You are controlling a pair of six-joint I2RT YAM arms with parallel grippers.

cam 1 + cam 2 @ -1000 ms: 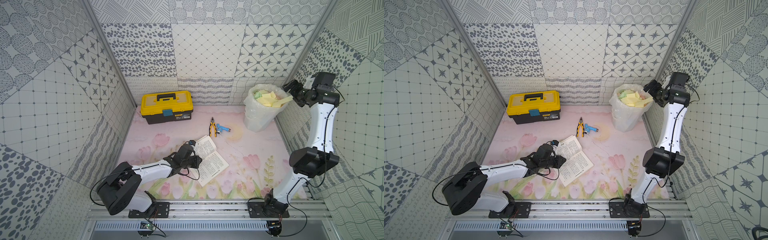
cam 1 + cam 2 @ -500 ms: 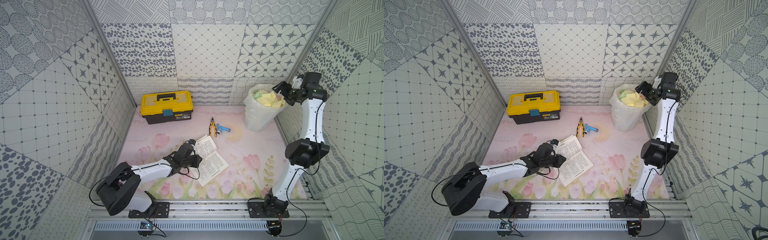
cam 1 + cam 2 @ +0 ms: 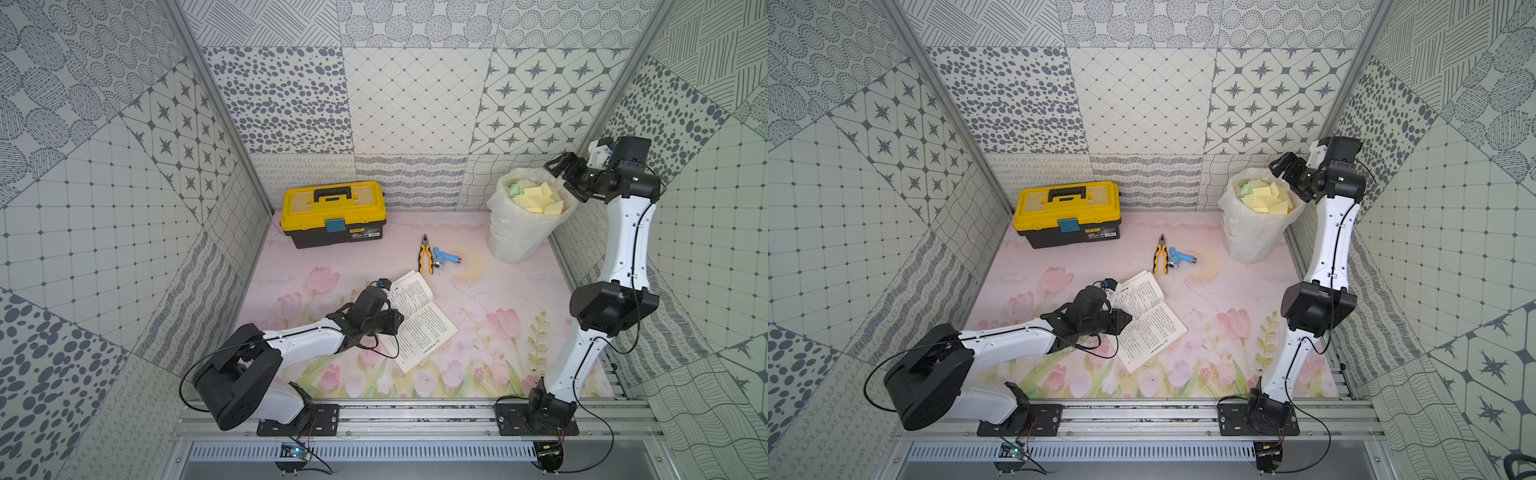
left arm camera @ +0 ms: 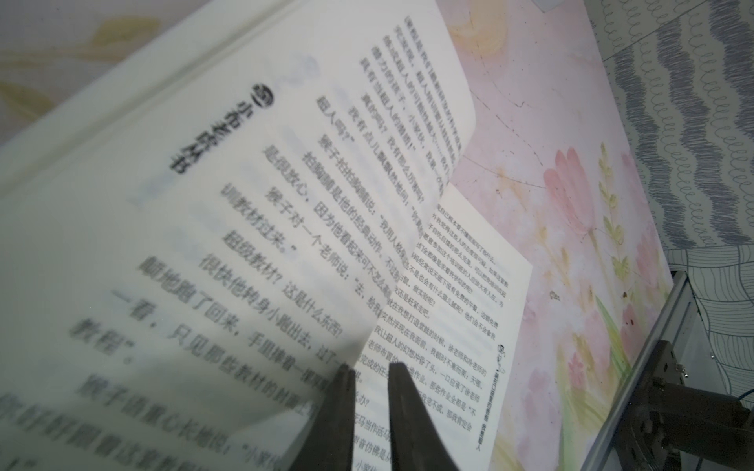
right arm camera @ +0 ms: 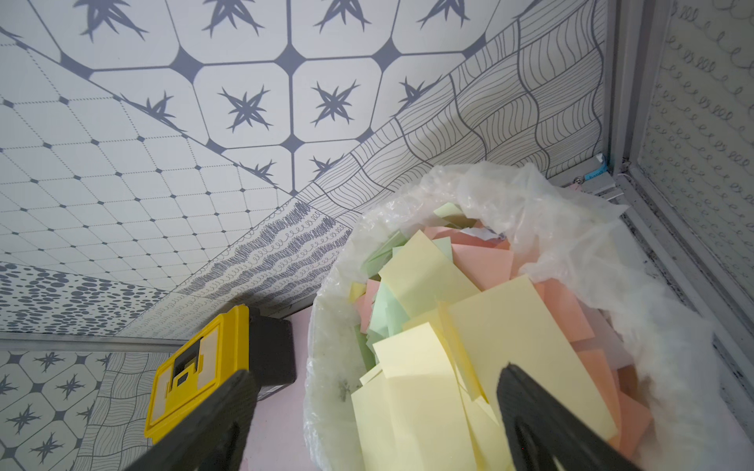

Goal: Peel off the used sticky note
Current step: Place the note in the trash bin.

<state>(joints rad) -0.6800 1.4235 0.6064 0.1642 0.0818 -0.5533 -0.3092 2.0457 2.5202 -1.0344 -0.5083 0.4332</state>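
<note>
The left arm (image 3: 307, 340) and right arm (image 3: 625, 245) pair glossy white link shells with bulky black joint housings (image 3: 611, 307). Thin black cables (image 3: 180, 384) loop beside black, screw-fastened base plates (image 3: 536, 419). A tiny green dot (image 3: 634, 178), possibly an indicator light, shows near the right wrist. The left end effector (image 4: 371, 369) has dark tapered fingers (image 4: 338, 420); the right end effector (image 5: 375, 371) has matte black ones.

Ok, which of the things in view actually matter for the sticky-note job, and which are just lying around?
Job: open book; left hand at its pages; lined bin; sticky notes inside it; right hand open above it.
Lying about: yellow toolbox; pliers; small blue part beside the pliers.
</note>
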